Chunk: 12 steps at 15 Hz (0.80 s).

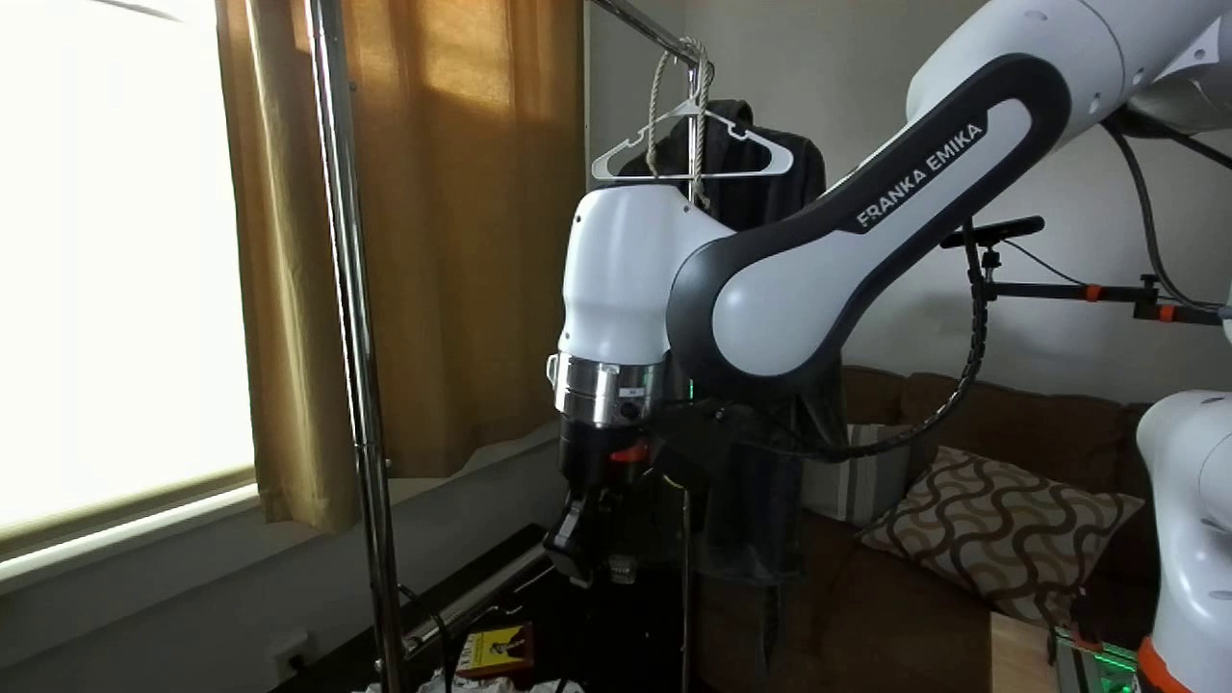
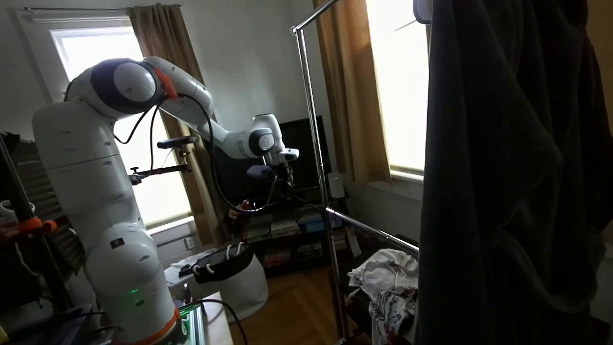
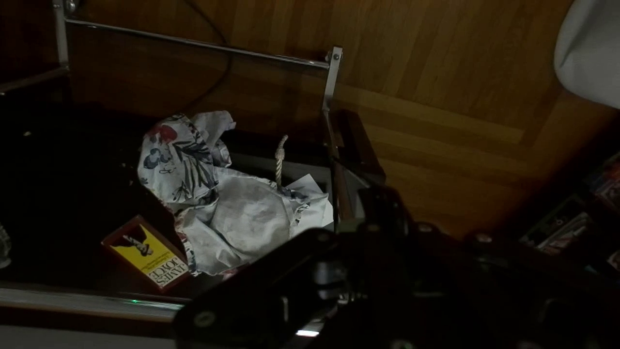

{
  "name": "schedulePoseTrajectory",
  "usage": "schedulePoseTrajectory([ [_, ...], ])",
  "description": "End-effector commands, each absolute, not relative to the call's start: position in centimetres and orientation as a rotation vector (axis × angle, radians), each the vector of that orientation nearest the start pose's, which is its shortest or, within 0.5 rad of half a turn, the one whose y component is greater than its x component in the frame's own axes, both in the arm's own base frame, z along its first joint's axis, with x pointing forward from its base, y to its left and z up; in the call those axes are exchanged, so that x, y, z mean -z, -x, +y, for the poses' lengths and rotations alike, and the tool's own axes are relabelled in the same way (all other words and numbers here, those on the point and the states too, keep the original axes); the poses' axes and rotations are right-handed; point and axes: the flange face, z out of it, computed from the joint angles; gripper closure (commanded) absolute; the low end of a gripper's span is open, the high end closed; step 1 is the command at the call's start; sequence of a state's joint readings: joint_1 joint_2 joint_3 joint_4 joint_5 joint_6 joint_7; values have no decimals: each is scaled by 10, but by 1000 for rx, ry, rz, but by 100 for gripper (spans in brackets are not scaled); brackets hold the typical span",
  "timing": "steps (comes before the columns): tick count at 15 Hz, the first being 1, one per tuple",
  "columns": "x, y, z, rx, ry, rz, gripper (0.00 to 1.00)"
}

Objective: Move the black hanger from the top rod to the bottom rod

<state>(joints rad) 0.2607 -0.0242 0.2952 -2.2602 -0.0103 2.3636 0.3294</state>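
I cannot make out a black hanger in any view; dark areas may hide it. The top rod [image 1: 635, 21] of the chrome rack also shows in an exterior view [image 2: 313, 15]. The bottom rod [image 1: 489, 591] shows low near the wall, in an exterior view [image 2: 373, 231] and in the wrist view [image 3: 92, 303]. A white hanger [image 1: 782, 159] hangs by a rope at the top rod's far end. My gripper [image 1: 585, 568] points down, above and beside the bottom rod. In the wrist view its fingertips [image 3: 383, 208] look together, very dark, with nothing visible between them.
A dark garment [image 1: 804, 183] hangs behind the arm and fills the right of an exterior view [image 2: 507, 167]. Rack posts [image 1: 351, 318] stand close by. A yellow book [image 3: 157, 259] and crumpled floral cloth [image 3: 252, 218] lie on the dark surface below. A brown sofa [image 1: 866, 577] stands behind.
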Motion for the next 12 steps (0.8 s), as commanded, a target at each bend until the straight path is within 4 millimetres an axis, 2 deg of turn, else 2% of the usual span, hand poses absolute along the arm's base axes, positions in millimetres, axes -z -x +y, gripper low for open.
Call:
schedulePoseTrajectory([
  [1,-381,-449,285,161,3087,-377,99],
  [2,-380,-450,285,146,3089,-375,70],
  [3,-381,-449,284,142,3088,-375,69],
  [5,-392,-448,276,145,3086,-365,56],
  [9,-433,-449,228,241,3113,-162,24],
  [12,-449,-454,201,238,3149,-49,2],
])
